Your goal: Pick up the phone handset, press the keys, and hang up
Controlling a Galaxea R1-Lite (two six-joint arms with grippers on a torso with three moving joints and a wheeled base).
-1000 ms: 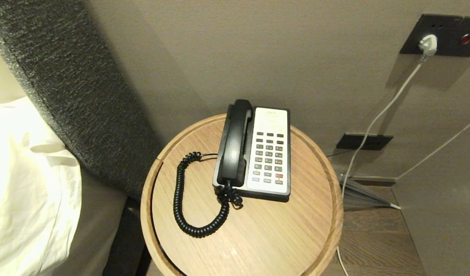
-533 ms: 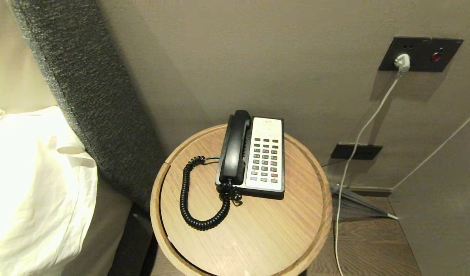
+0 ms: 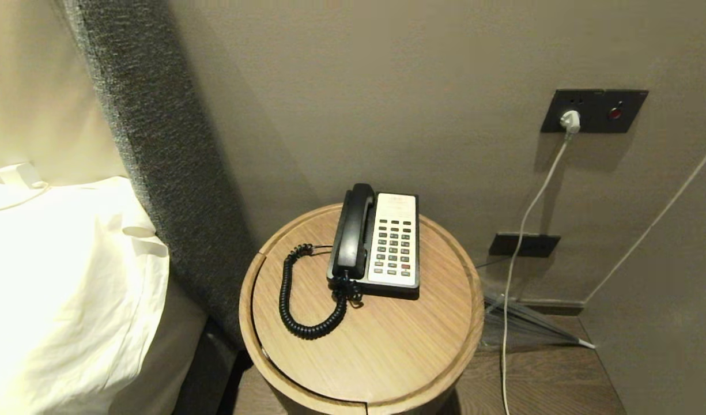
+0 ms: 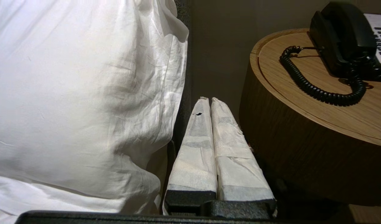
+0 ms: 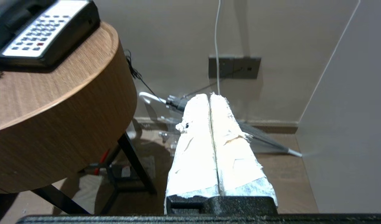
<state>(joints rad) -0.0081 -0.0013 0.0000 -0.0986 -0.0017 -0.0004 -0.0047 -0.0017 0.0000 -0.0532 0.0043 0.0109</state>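
Observation:
The black phone handset (image 3: 351, 231) lies in its cradle on the left side of the phone base, its coiled cord (image 3: 298, 302) looping over the round wooden table (image 3: 387, 357). The dark grey keys (image 3: 393, 246), one of them red, form a grid on the white faceplate. Neither arm shows in the head view. My left gripper (image 4: 208, 100) is shut and empty, low between the bed linen and the table's side; the handset (image 4: 339, 34) shows above it. My right gripper (image 5: 209, 95) is shut and empty, low on the table's other side, with the keys (image 5: 34, 34) above.
A white pillow (image 3: 59, 288) and a grey padded headboard (image 3: 168, 150) stand left of the table. A wall socket panel (image 3: 593, 110) with a white plug and cable (image 3: 525, 230) is at the right. A folded umbrella (image 3: 531, 328) lies on the wooden floor by the wall.
The whole head view has shifted: the camera has risen and drawn back, so the table and phone look smaller and lower. Phone, handset and cord lie unmoved on the table.

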